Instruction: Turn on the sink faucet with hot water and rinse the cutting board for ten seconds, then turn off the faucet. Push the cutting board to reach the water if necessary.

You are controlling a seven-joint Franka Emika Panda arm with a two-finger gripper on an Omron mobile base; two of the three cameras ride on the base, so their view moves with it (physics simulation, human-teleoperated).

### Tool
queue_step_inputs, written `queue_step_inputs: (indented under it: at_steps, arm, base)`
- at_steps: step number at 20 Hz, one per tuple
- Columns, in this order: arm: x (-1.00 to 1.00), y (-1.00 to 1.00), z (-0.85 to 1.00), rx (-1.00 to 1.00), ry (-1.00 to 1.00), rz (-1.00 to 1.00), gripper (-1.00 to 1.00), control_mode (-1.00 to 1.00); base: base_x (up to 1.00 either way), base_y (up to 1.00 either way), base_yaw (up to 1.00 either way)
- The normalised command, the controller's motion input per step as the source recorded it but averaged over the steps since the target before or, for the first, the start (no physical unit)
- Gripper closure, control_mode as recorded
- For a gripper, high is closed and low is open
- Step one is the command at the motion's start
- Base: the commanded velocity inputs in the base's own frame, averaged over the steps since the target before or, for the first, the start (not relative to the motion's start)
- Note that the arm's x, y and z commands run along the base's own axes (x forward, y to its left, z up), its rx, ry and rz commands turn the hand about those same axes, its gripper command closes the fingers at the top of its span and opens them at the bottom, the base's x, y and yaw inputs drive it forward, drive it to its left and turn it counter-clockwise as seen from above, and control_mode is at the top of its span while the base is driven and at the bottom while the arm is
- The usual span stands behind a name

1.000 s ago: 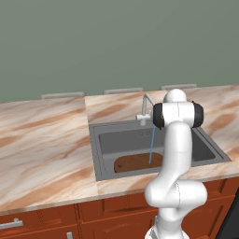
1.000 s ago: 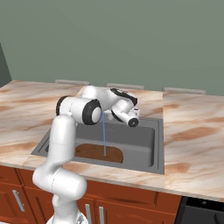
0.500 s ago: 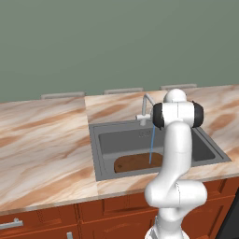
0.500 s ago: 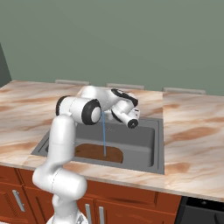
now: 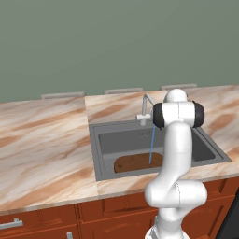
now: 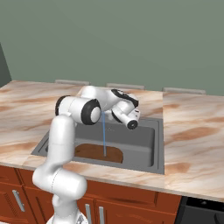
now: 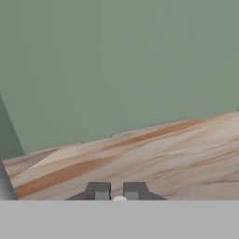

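Observation:
The sink faucet (image 5: pixel 144 109) stands at the back rim of the sink (image 5: pixel 96 154), its spout angled over the basin. The water (image 5: pixel 151 144) falls as a thin blue stream onto the dark-brown cutting board (image 5: pixel 134 163), which lies flat at the front of the basin. From the right, the water (image 6: pixel 104 136) lands on the cutting board (image 6: pixel 97 152) inside the sink (image 6: pixel 158 144). My arm bends over the basin, and the wrist (image 6: pixel 127 114) hangs just right of the stream. My gripper (image 7: pixel 116 191) is shut, its tips nearly together, facing the counter and the green wall.
Marbled tan counter (image 5: pixel 42 140) runs left of the sink, and more counter (image 6: pixel 192 131) lies to its right. A green wall backs it. Wooden cabinet fronts (image 5: pixel 46 219) sit below the front edge. My own arm hides the right part of the basin in the left base view.
The wrist has sunk slightly over the basin. The water keeps running onto the board, which has not moved.

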Motion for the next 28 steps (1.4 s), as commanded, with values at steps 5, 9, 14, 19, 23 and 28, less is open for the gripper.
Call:
queue_step_inputs:
  at_steps: [5,9,14,19,23,28]
  arm:
    - [-0.71,-0.95,-0.26,0.01,0.01,0.0,1.0,-1.0]
    - [-0.73,-0.99,-0.25,0.0,0.0,0.0,1.0,-1.0]
    - [-0.64,-0.91,-0.22,0.0,0.0,0.0,1.0,-1.0]
    - [-0.36,-0.57,-0.05,0.0,0.01,0.0,1.0,-1.0]
    - [-0.03,-0.19,0.0,0.0,0.0,0.0,1.0,-1.0]
    - [0.0,0.0,0.0,0.0,0.0,0.0,1.0,-1.0]
  base:
    - [0.0,0.0,0.0]
    - [0.0,0.0,0.0]
    - [0.0,0.0,0.0]
    - [0.0,0.0,0.0]
    - [0.0,0.0,0.0]
    - [0.0,0.0,0.0]
